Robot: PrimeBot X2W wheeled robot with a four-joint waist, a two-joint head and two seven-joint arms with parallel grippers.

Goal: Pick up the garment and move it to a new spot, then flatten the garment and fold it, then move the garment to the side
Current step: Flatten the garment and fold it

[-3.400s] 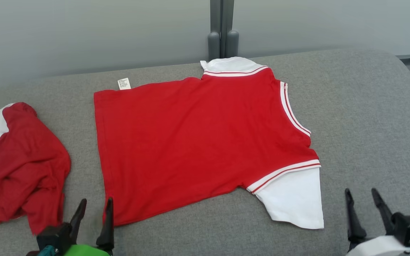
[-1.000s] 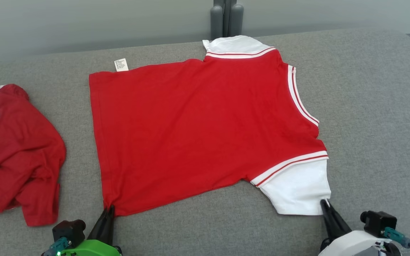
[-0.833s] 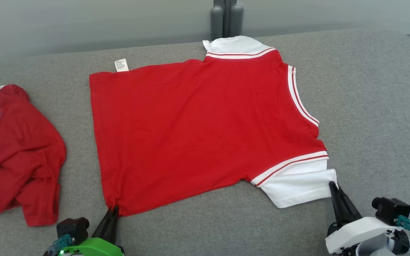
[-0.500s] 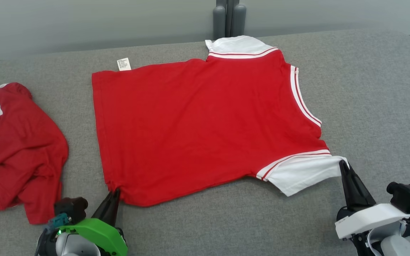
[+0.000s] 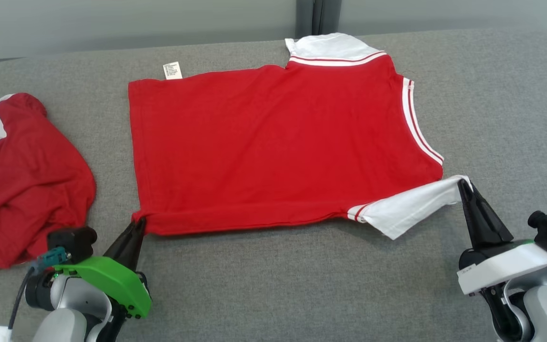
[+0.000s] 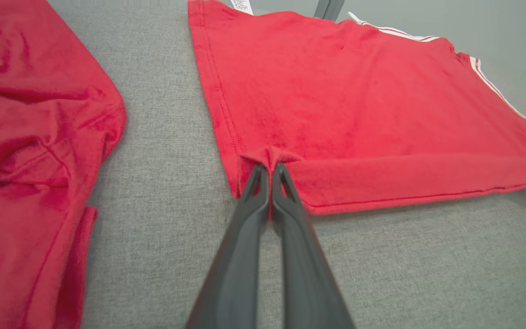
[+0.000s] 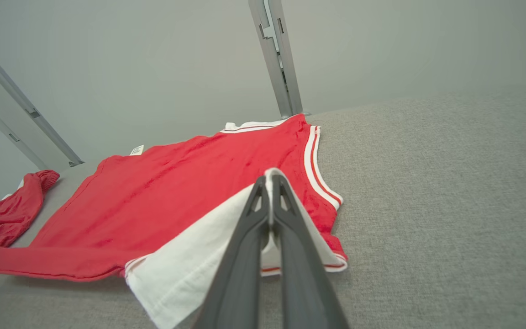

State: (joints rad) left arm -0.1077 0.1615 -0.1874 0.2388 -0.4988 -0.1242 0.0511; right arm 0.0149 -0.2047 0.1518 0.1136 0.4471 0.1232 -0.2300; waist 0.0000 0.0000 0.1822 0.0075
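garment [image 5: 273,142]: left pincer [image 6: 270,168] grips hem corner [image 6: 263,156], bunching clear in left wrist view; right pincer [image 7: 270,179] grips sleeve [image 7: 190,256].

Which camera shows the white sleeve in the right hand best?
Right wrist view: the white sleeve lies close in front, corner pinched by the right hand. Head view shows it smaller, lifted; left wrist view gives the shirt's red body.

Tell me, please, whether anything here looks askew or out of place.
A white label pokes out at the far hem corner of the red shirt, so it may be inside out. A second red garment lies crumpled at the left.
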